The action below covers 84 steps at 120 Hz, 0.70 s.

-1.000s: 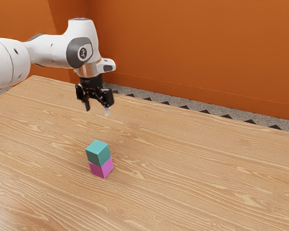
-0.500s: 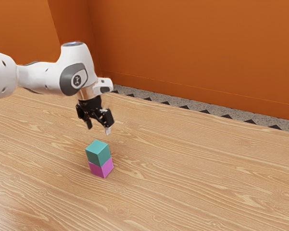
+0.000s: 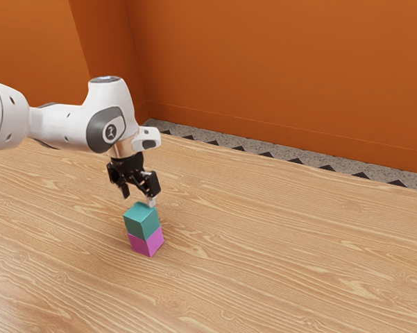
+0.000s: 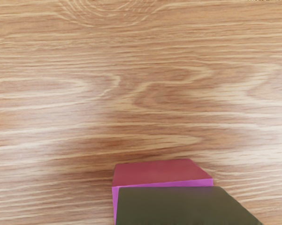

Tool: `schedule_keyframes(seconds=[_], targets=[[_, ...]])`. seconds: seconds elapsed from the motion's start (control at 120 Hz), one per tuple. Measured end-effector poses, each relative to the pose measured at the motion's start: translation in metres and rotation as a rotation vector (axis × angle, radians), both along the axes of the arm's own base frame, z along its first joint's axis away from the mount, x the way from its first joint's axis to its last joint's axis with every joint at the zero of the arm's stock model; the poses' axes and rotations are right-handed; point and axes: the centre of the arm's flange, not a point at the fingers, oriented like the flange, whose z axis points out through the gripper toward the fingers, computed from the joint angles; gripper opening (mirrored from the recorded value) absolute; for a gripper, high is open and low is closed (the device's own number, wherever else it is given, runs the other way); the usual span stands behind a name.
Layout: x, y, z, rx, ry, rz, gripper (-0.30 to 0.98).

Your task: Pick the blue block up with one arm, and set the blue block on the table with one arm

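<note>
Blue block [image 3: 139, 223] sits below the claw [image 3: 139, 200] — wide open.

From where I'm standing, it's a broad wooden table [image 3: 298, 250], honey-coloured, with pale, wavy grain running all over it. The wood takes up the whole lower part of the exterior view, from the exterior view's left across to its right, and the far edge slants down toward the right side of the frame. Over at the lower left the surface catches a soft, whitish sheen. Sitting straight on the wood, left of centre and a little below the middle of the frame, is a pink block [image 3: 140, 245], upright, with two of its sides showing.
</note>
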Motion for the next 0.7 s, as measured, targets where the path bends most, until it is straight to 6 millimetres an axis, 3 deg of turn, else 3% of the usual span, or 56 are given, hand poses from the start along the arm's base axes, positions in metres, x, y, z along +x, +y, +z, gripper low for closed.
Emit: schedule_keyframes(seconds=[0.35, 0.45, 0.575, 0.7], targets=[[0.001, -0.010, 0.000, 0.000, -0.012, -0.028, 0.66], [0.001, -0.018, 0.008, -0.004, -0.037, -0.043, 0.66], [-0.021, -0.021, 0.016, -0.023, -0.049, -0.047, 0.66], [-0.031, -0.027, 0.016, -0.030, -0.057, -0.058, 0.66]])
